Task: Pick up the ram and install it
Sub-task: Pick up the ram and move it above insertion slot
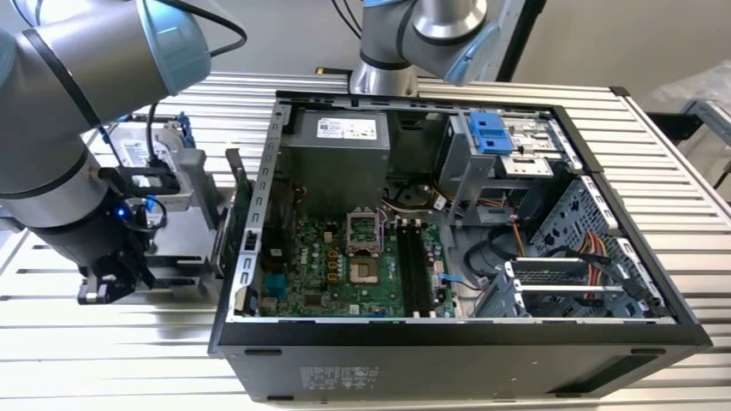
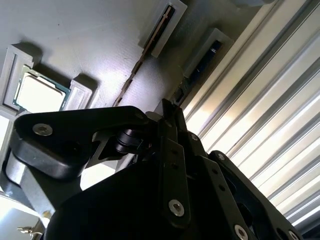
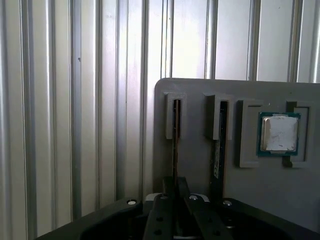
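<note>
The gripper (image 3: 175, 187) hangs low over a grey tray (image 3: 200, 90) on the slatted table (image 3: 75, 100), at the exterior view's left of the open case (image 1: 457, 347). In both wrist views its jaws sit tight against either face of the ram (image 3: 176, 135), with no gap showing between pad and board.

The ram stands on edge in the tray. Its far end sits in a small raised slot block, and the rest runs back under the gripper. In the second wrist view the same stick (image 2: 142, 57) shows as a thin brown edge leading from its block to the fingertips.

A second stick (image 3: 218, 140) stands on edge just beside it, parallel and in its own block. It is close to the outer side of one finger but apart from it. Past that, a square silver chip (image 3: 279, 132) lies flat in a framed pocket of the tray, well clear of the gripper.

In the exterior view a silver drive (image 1: 143, 152) stands behind the arm's wrist. Inside the case, the long dark slots (image 1: 417, 270) on the motherboard (image 1: 331, 265) lie open to above, with cables and a drive cage to the exterior view's right of them.
</note>
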`<state>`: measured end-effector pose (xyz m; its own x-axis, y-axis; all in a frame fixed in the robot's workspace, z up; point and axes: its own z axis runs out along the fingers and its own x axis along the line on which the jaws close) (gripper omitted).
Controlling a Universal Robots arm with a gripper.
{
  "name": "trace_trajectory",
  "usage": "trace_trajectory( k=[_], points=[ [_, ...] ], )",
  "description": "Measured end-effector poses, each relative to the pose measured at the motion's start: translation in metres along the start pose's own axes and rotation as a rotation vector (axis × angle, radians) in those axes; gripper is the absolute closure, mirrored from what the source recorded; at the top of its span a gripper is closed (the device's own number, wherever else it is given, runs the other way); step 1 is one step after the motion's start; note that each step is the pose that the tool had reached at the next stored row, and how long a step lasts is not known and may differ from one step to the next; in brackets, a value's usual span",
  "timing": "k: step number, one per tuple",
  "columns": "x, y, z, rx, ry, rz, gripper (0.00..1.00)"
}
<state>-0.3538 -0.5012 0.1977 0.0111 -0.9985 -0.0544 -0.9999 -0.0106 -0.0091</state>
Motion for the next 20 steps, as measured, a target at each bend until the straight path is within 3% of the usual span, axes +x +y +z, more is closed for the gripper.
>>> trace_trajectory(
  k=[20],
  points=[
    [-0.0012,-0.0002,-0.0215,0.0003,-0.0003,0.0,1.0]
  ],
)
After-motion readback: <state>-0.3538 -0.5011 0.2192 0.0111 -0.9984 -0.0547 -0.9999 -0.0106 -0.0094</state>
